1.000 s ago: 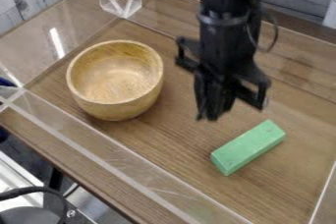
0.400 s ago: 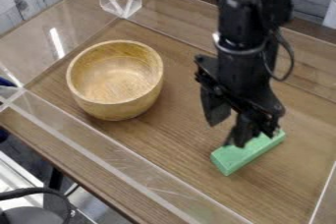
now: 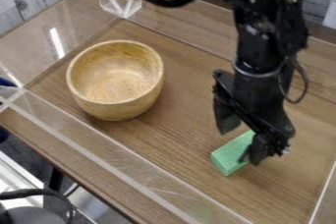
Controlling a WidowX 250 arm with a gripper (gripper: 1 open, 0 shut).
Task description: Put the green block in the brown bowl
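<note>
Wood-grain bench carried a clear-walled tray, and the arm stood over its right side. Its pincer pointed down with fingers apart, straddling the far end of the green block, which lay flat on the bench. Nothing was gripped yet, as far as I could judge. The brown bowl sat empty, well apart to the left. Closing, lifting, carrying and dropping all remained.

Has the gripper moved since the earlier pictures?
Yes. The gripper has gone down and to the right, away from the brown bowl, and now stands open over the green block.
</note>
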